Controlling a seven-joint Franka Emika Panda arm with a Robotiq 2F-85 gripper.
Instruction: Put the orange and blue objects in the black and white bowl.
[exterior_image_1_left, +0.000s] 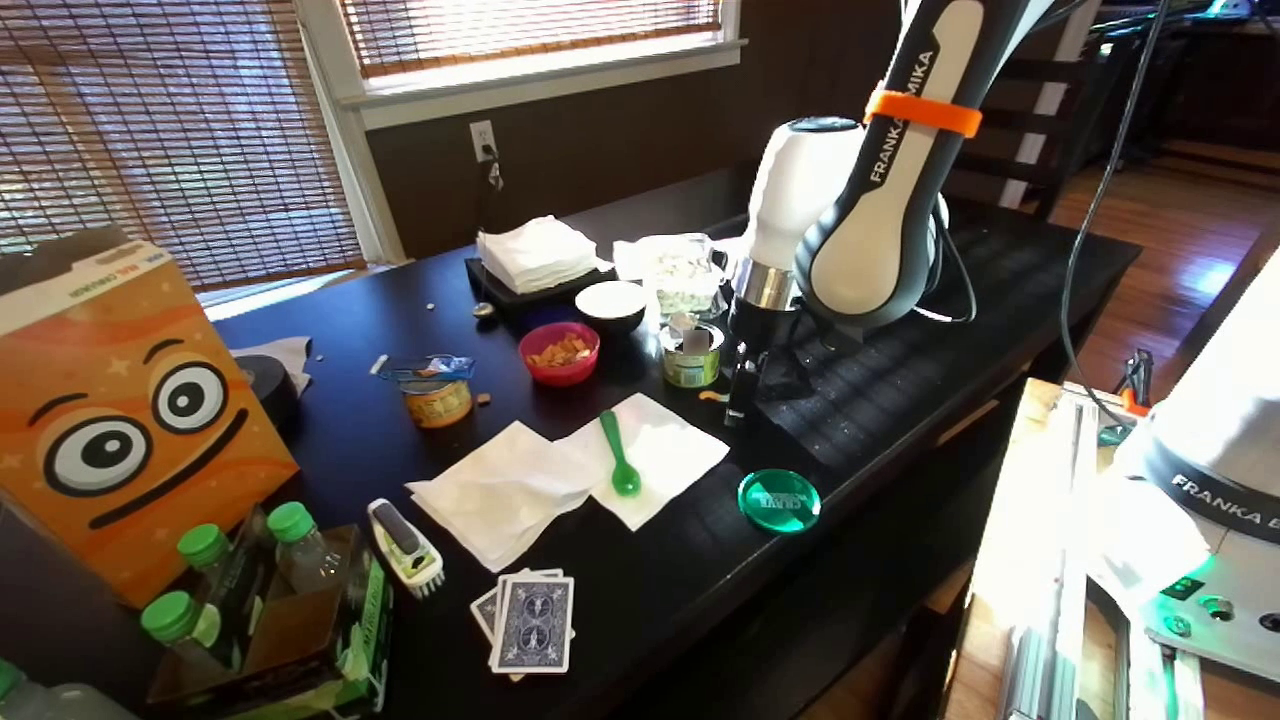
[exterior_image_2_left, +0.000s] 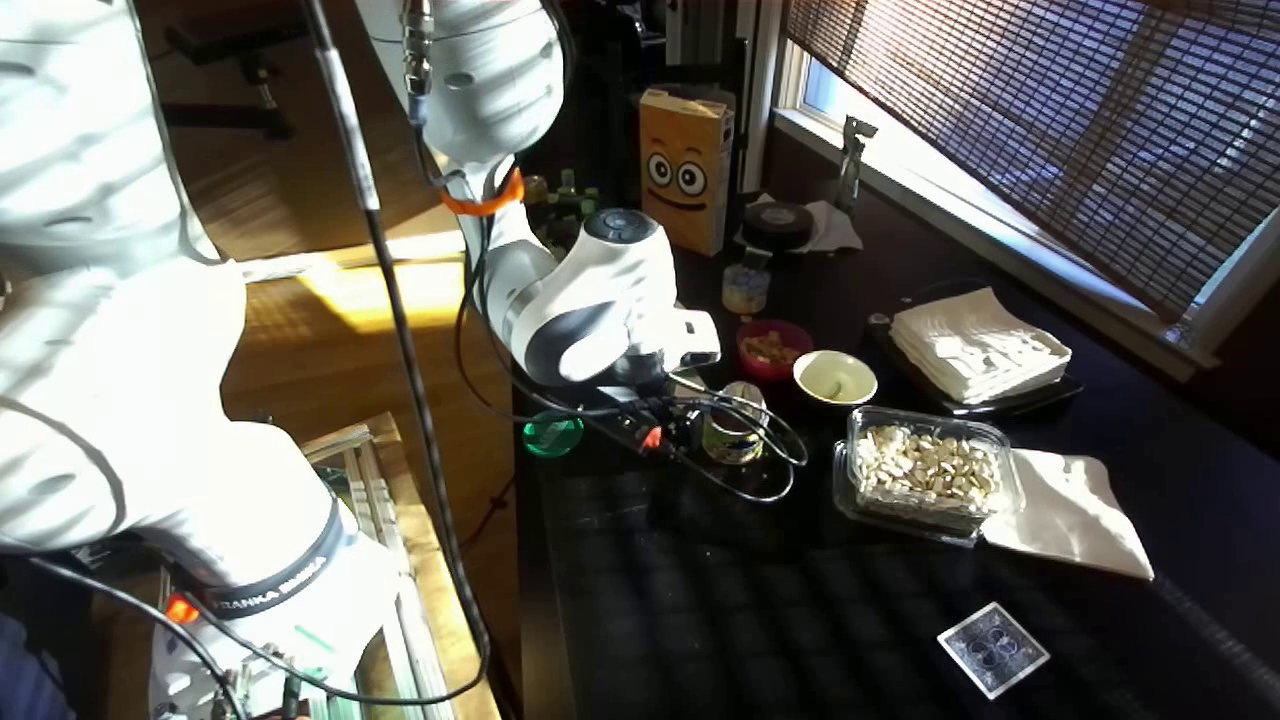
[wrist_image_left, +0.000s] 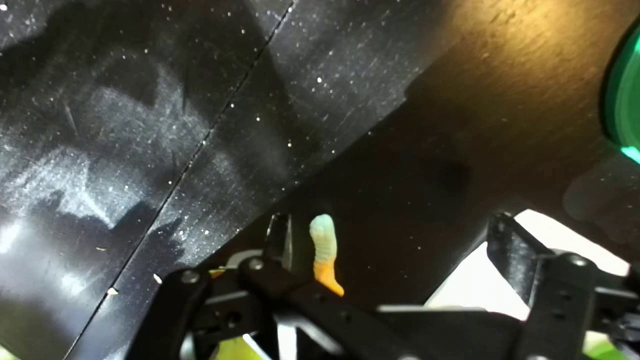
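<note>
Orange-blue object (wrist_image_left: 325, 251) on black table (exterior_image_2_left: 750, 600)

In an exterior view we look down at a slant across the black table (exterior_image_1_left: 340, 450) towards the woven blinds (exterior_image_1_left: 530, 35), with green-capped bottles (exterior_image_1_left: 303, 550) close below us. In an exterior view we look down from the table's opposite end, the robot's arm (exterior_image_2_left: 620, 270) near at the left and the orange box (exterior_image_2_left: 683, 162) far off (so we face roughly the contrary way). Both exterior views share the box, the red bowl (exterior_image_1_left: 562, 372) and the green lid (exterior_image_1_left: 779, 501). In the wrist view we look steeply down from close above the table, past the gripper (wrist_image_left: 395, 246) at the bottom, and catch the lid at the right edge.
</note>
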